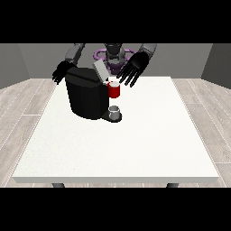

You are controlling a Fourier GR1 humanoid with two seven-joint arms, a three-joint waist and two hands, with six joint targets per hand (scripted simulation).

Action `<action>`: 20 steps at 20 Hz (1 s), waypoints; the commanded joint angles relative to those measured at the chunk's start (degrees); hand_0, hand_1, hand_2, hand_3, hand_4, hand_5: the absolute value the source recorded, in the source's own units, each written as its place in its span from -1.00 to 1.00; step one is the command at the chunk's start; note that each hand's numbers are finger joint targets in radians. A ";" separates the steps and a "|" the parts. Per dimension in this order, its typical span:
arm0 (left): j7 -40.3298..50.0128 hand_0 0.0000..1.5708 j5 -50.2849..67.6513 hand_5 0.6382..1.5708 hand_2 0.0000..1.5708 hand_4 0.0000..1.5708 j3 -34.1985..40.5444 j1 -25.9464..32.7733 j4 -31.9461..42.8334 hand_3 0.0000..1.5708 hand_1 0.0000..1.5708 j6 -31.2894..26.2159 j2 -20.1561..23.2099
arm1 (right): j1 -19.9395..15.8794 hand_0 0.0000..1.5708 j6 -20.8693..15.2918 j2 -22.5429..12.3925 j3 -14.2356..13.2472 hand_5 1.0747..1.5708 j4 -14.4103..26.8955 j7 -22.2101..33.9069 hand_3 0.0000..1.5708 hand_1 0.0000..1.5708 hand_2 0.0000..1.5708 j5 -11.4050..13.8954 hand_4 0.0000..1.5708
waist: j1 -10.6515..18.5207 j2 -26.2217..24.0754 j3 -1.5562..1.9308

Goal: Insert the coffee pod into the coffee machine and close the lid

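**Open hand beside the lid, brewer just below**

My hand at the view's right (pixel 135 66) hangs in the air with its fingers (pixel 128 77) spread apart and pointing down, holding nothing. Just below and toward the view's left of those fingers stands the coffee machine (pixel 85 97), a squat black body near the back of the surface (pixel 135 144). Its grey lid (pixel 100 70) is tilted up and open, its long axis slanting from the machine's top toward my chest. A red thing at the machine (pixel 114 90) sits in the brewing head, right under my fingertips. Lower down, a small grey thing (pixel 115 110) rests on the machine's drip platform; I cannot tell whether that is the coffee pod, so I will not claim it.

My other hand, at the view's left (pixel 61 72), is behind the machine's far corner, partly hidden; its fingers look loosely spread and empty.

I judge the hand at the view's right to be the nearer one to the lid, so pushing the lid down would fall to it.

The surface is a wide white table; around it are a pale plank floor and grey walls.
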 commanded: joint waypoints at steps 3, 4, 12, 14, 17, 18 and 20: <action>3.72 -1.00 1.90 1.00 -1.00 -1.00 1.44 1.29 -0.92 -1.00 -1.00 -1.08 -4.20 | 1.50 -1.00 1.01 -0.88 -0.40 1.00 1.60 1.18 -1.00 -1.00 -1.00 -0.51 -0.48 | 1.07 -4.71 -0.02; 1.48 -1.00 2.84 1.00 -1.00 -1.00 1.64 2.74 -2.07 -1.00 -1.00 -2.54 -3.46 | 3.60 -1.00 -0.13 -0.27 -1.96 1.00 3.46 -2.35 -1.00 -1.00 -1.00 -0.79 -0.54 | 3.26 -5.54 -0.01; -2.79 -1.00 19.82 1.00 -1.00 -0.67 15.58 12.70 -2.30 -1.00 -1.00 -0.05 -12.35 | 8.53 -1.00 -0.03 -0.50 -3.58 1.00 2.69 -1.53 -1.00 -1.00 -1.00 -2.37 -0.45 | 9.04 -13.30 -0.16; -3.99 -1.00 21.20 1.00 -1.00 -1.00 15.16 16.93 -3.42 -1.00 -1.00 -0.16 -16.19 | 11.94 -1.00 0.30 -1.10 -4.80 1.00 4.80 -3.60 -1.00 -1.00 -1.00 -2.49 -0.46 | 11.59 -16.70 -0.06; -5.37 -1.00 22.40 1.00 -1.00 -1.00 15.18 22.71 -4.07 -1.00 -1.00 -1.47 -16.55 | 13.21 -1.00 1.07 -1.36 -3.89 1.00 2.49 -0.28 -1.00 -1.00 -1.00 -2.83 -0.49 | 12.47 -20.96 -0.06; -5.92 -1.00 23.49 1.00 -1.00 -1.00 15.56 24.56 -4.60 -1.00 -1.00 -2.16 -17.50 | 15.36 -1.00 1.08 -1.39 -4.41 1.00 3.10 -3.14 -1.00 -1.00 -1.00 -2.55 -0.43 | 13.74 -22.98 -0.05; -2.46 -1.00 24.53 1.00 -1.00 -0.76 15.64 24.57 -6.00 -1.00 -1.00 -1.41 -18.90 | 14.94 -1.00 1.22 -2.41 -3.60 1.00 2.87 -2.70 -1.00 -1.00 -1.00 -1.29 -0.37 | 14.31 -23.36 -0.02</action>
